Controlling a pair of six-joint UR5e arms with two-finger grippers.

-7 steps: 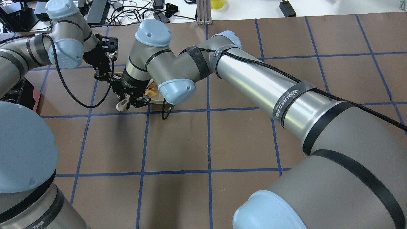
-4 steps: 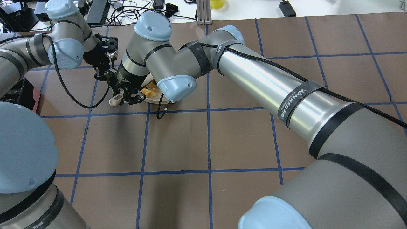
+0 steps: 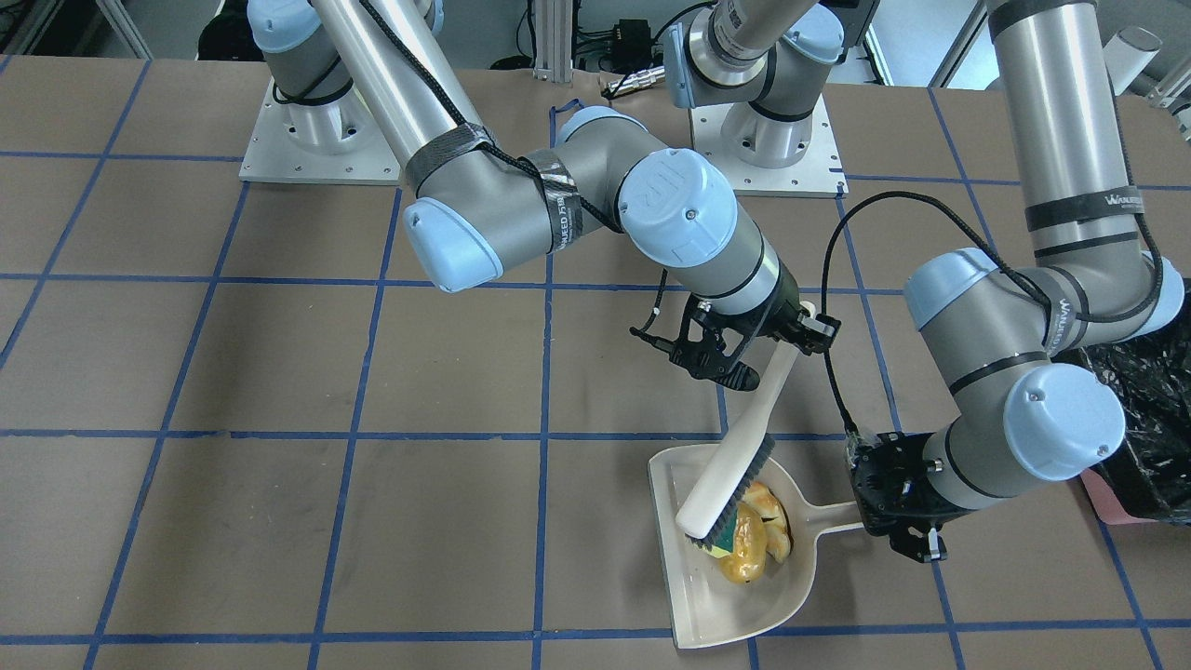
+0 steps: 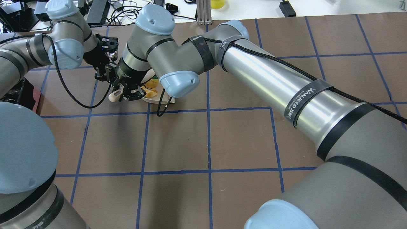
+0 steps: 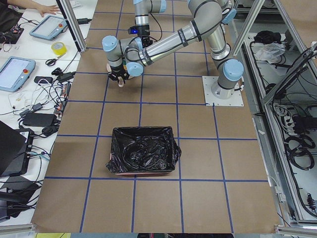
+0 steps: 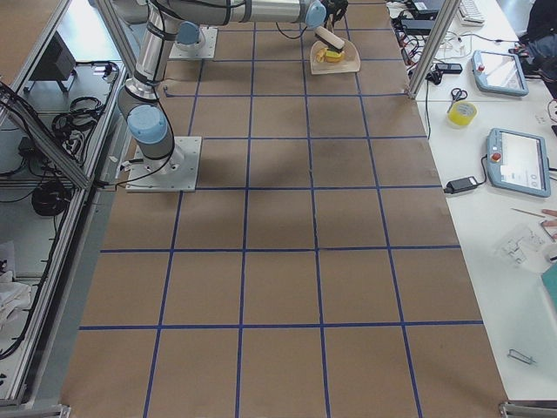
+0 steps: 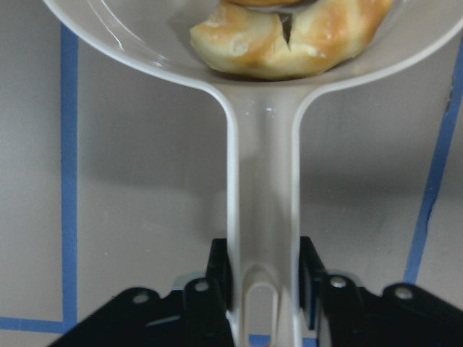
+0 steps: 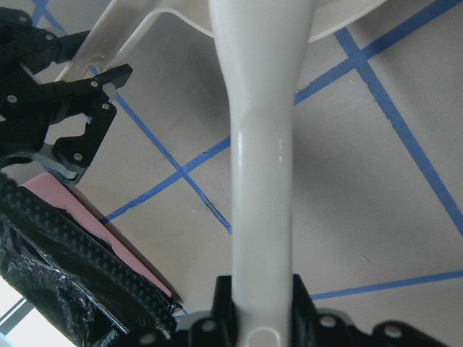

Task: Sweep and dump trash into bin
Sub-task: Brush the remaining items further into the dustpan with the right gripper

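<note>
From across the table, my right gripper (image 3: 749, 349) is clamped on the handle of the white brush (image 3: 735, 456). The brush slants down, and its dark bristles rest in the beige dustpan (image 3: 707, 605). My left gripper (image 3: 870, 521) pinches the end of the pan's handle. The yellow sponge (image 3: 722, 541) (green side peeking out under the bristles), the golden potato (image 3: 740, 561) and the croissant piece (image 3: 768, 507) lie bunched in the pan against the brush head. The black-lined bin (image 3: 1144, 409) sits at the frame's right edge, apart from the pan.

From overhead, my right wrist hides most of the pan; a corner and some trash show.

From the left end of the table (image 5: 148, 119), the bin stands well apart from both grippers, pink base at its near edge.

From the right end, pan and brush are small at the far end.

At my left wrist, my fingers (image 7: 217, 271) press both sides of the pan handle, and the croissant lies at the pan's back wall.

At my right wrist, the jaws grip the brush handle, with the bin's bag at lower left.
</note>
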